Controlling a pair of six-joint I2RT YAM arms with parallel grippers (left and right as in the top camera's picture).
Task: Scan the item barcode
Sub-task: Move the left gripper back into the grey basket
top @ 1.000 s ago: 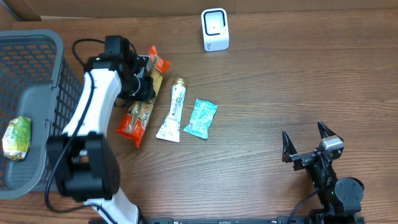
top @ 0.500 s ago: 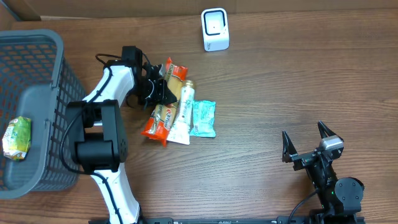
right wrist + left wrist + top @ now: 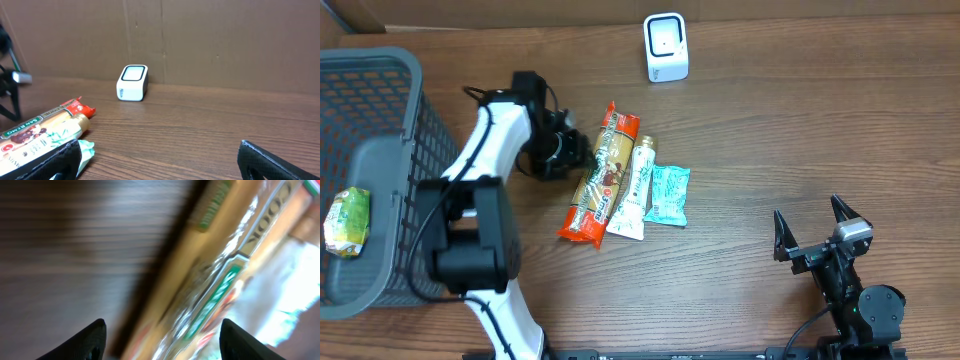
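Note:
A long orange-red snack packet (image 3: 603,175) lies flat on the wooden table, with a white tube (image 3: 635,187) and a teal packet (image 3: 670,193) side by side to its right. The white barcode scanner (image 3: 666,47) stands upright at the back. My left gripper (image 3: 573,152) hovers open just left of the snack packet's upper half. In the blurred left wrist view the packet (image 3: 220,275) fills the space ahead of the left gripper (image 3: 165,340). My right gripper (image 3: 815,235) rests open and empty near the front right, and in its own view the right gripper (image 3: 165,165) faces the scanner (image 3: 133,82).
A grey mesh basket (image 3: 380,80) stands at the left edge with a green packet (image 3: 347,222) inside. Brown cardboard walls off the back of the table (image 3: 225,45). Bare wood lies between the items and the right arm.
The left gripper was shut and has opened. The snack packet, tube and teal packet have slid right and turned; the left gripper has drawn back slightly from them.

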